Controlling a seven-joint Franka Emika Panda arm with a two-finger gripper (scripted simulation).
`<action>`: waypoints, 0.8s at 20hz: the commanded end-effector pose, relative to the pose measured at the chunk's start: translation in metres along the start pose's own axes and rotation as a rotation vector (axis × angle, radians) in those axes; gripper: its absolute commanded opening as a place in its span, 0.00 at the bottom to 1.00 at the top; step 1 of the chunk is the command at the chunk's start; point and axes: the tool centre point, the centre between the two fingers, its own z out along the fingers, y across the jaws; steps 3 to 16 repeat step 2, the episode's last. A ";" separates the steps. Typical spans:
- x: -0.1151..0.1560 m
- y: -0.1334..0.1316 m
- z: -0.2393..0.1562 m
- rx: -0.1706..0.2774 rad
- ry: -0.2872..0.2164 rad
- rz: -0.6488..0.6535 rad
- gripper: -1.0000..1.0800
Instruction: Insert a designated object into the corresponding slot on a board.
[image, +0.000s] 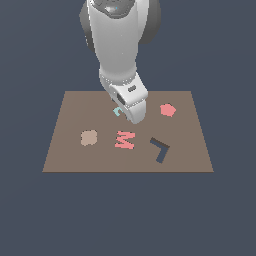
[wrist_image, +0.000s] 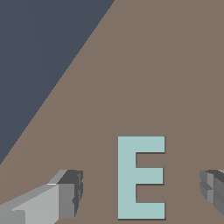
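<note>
gripper (wrist_image: 142, 190) wide open, its fingers (wrist_image: 65, 192) either side of teal e block (wrist_image: 135, 177) on brown board (wrist_image: 153, 65)

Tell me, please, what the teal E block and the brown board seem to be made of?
These are simulator renders, so this is only a guess. The teal E block looks like matte plastic: flat, even colour, sharp edges, no gloss. The brown board could be painted wood or fibreboard: a uniform, dull surface with no grain or reflection. The pincer stands open around the block, its fingers apart from it.
</note>
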 end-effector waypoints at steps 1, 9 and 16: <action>0.000 0.000 0.000 0.000 0.000 0.000 0.96; 0.000 0.000 0.000 0.000 0.000 0.000 0.96; 0.000 0.000 0.000 0.000 0.000 0.000 0.96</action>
